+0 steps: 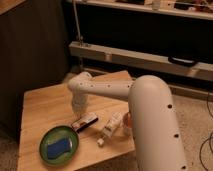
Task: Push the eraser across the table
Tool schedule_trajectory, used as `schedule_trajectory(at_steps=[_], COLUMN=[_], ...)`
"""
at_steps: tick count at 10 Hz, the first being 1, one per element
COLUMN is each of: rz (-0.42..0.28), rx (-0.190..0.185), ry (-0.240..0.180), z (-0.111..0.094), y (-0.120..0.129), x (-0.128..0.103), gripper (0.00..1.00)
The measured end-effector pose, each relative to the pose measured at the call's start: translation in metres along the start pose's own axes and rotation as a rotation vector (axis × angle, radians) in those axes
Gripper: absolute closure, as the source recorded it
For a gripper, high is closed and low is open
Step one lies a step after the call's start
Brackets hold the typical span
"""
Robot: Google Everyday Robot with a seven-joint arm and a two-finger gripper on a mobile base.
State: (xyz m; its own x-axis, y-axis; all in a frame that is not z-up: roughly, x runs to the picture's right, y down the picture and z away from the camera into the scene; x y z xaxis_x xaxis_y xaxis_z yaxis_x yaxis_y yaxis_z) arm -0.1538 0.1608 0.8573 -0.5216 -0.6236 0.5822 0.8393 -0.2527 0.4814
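Observation:
The eraser [84, 121], a small dark bar with a white upper face, lies on the light wooden table [45, 110] just right of the green plate [59, 145]. My white arm reaches from the right foreground across the table. Its wrist points down and the gripper [78, 113] sits right behind the eraser's far end, at or touching it. The fingers are hidden by the wrist.
A blue sponge-like block [58, 146] lies on the green plate at the table's front left. A small white bottle [110, 128] lies on its side right of the eraser. A dark cabinet and a metal rail stand behind the table.

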Motion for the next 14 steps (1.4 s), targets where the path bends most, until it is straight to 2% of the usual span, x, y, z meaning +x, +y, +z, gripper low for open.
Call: schedule_trajectory(at_steps=[6, 8, 10, 11, 12, 13, 14], rz=[-0.015, 0.002, 0.022, 0.034, 0.049, 0.055, 0.052], rx=[-0.017, -0.024, -0.017, -0.011, 0.000, 0.007, 0.008], ry=[-0.056, -0.076, -0.091, -0.081, -0.044, -0.024, -0.022], z=[-0.003, -0.004, -0.001, -0.001, -0.004, -0.005, -0.005], y=[0.002, 0.013, 0.013, 0.010, 0.009, 0.009, 0.007], x=[-0.051, -0.081, -0.109, -0.119, -0.125, -0.127, -0.126], gripper=[0.93, 0.93, 0.93, 0.93, 0.93, 0.93, 0.93])
